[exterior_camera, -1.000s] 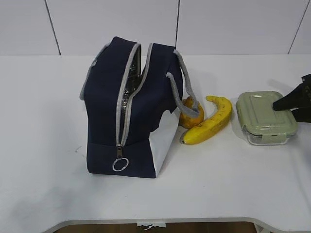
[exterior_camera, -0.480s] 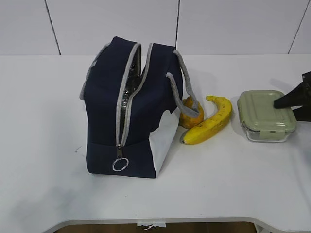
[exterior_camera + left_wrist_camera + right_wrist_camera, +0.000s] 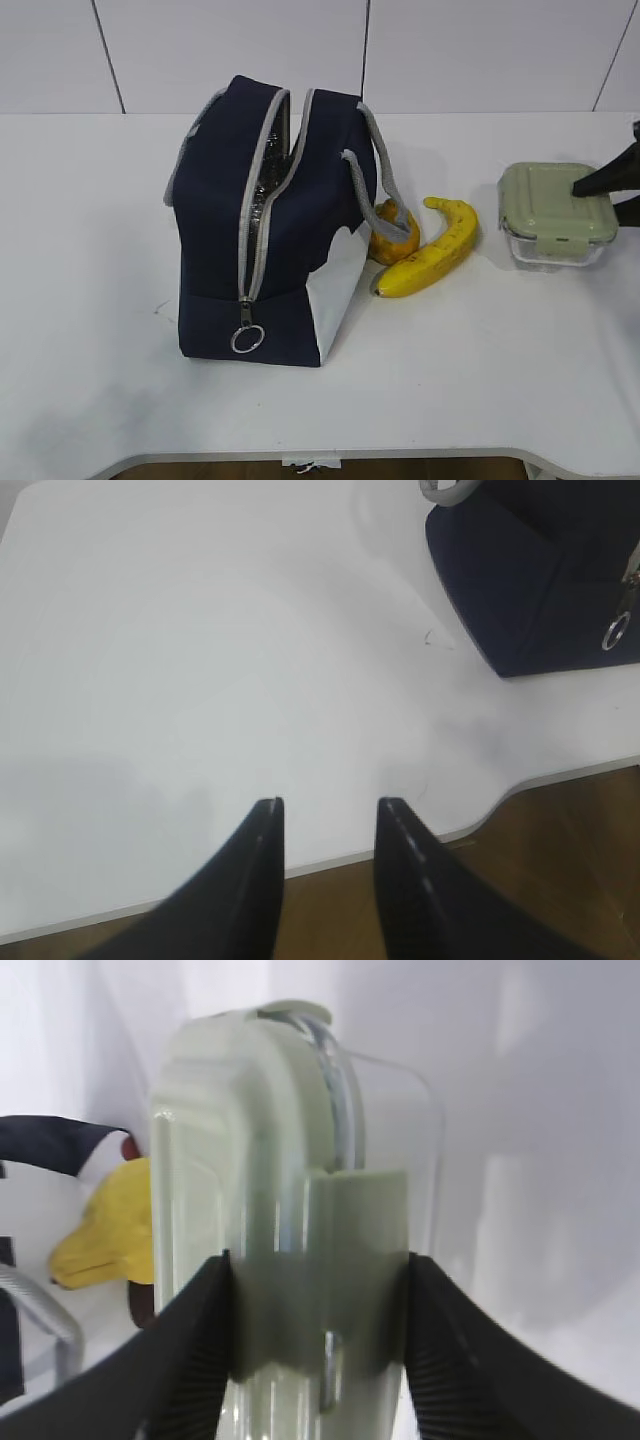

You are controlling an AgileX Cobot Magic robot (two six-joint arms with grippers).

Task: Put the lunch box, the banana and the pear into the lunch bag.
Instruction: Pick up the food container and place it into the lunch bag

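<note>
The lunch box (image 3: pixel 548 212), clear with a pale green lid, hangs just above the table at the right, held by its right end in my right gripper (image 3: pixel 600 196). In the right wrist view the box (image 3: pixel 250 1110) fills the gap between both fingers of that gripper (image 3: pixel 318 1260). The banana (image 3: pixel 432 254) lies on the table left of the box. Beside it the pear (image 3: pixel 393 238) rests against the navy lunch bag (image 3: pixel 270 220), which stands unzipped with its top open. My left gripper (image 3: pixel 325 805) is open and empty over the table's front edge, left of the bag (image 3: pixel 530 580).
The bag's grey handle (image 3: pixel 378 165) droops over the pear. Its zipper ring pull (image 3: pixel 246 339) hangs at the front lower end. The table's front edge (image 3: pixel 320 455) curves in at both corners. A white wall stands behind.
The lunch box has risen off the table and shifted slightly right and back in my right gripper. The left gripper, bag, banana and pear have not moved.
</note>
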